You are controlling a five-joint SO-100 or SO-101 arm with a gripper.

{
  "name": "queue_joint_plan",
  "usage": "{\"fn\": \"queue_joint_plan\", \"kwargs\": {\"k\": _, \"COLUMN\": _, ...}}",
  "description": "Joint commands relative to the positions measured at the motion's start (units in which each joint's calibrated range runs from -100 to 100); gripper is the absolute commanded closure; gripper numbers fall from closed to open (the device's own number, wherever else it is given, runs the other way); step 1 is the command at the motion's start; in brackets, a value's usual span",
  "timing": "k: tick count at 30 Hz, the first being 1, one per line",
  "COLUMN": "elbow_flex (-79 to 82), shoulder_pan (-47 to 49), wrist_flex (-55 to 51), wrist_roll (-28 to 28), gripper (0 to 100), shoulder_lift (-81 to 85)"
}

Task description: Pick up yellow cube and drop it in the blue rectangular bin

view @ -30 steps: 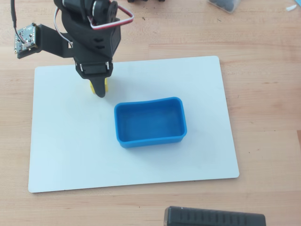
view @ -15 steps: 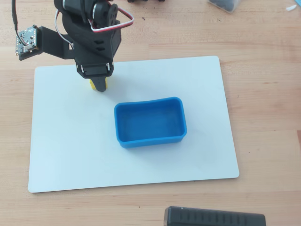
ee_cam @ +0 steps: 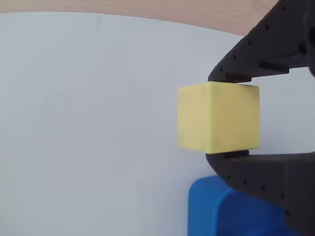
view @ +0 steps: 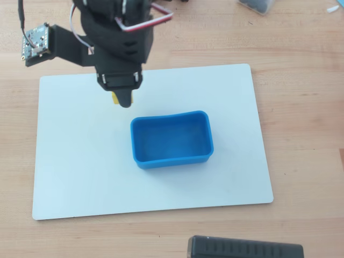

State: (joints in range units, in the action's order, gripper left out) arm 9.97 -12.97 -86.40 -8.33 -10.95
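Observation:
My black gripper [ee_cam: 227, 117] is shut on the yellow cube [ee_cam: 218, 116], with one finger above it and one below in the wrist view. It holds the cube clear of the white board. In the overhead view the gripper [view: 121, 101] covers most of the cube [view: 115, 100]; only a yellow sliver shows beside the fingertips. The blue rectangular bin [view: 172, 139] lies on the board, empty, just below and right of the gripper in the overhead view. A corner of the bin [ee_cam: 211, 209] shows at the bottom of the wrist view.
A white board [view: 70, 161] covers part of the wooden table [view: 301, 107]. A black object [view: 244, 248] lies at the bottom edge, a dark container [view: 258, 4] at the top right. A small circuit board [view: 36, 43] sticks out left of the arm.

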Motion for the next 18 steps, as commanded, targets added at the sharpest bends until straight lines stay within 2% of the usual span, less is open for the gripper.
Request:
{"fn": "queue_joint_plan", "kwargs": {"k": 1, "elbow_flex": -18.9, "shoulder_pan": 4.6, "wrist_flex": -9.6, "wrist_roll": 2.7, "gripper": 93, "shoulder_lift": 3.2}}
{"fn": "queue_joint_plan", "kwargs": {"k": 3, "elbow_flex": -24.9, "shoulder_pan": 6.8, "wrist_flex": -13.2, "wrist_roll": 3.8, "gripper": 94, "shoulder_lift": 1.2}}
{"fn": "queue_joint_plan", "kwargs": {"k": 9, "elbow_flex": -32.1, "shoulder_pan": 13.7, "wrist_flex": -13.5, "wrist_roll": 6.6, "gripper": 94, "shoulder_lift": -4.8}}
{"fn": "queue_joint_plan", "kwargs": {"k": 18, "elbow_flex": -48.1, "shoulder_pan": 15.7, "wrist_flex": -13.4, "wrist_roll": 7.1, "gripper": 94, "shoulder_lift": -19.8}}
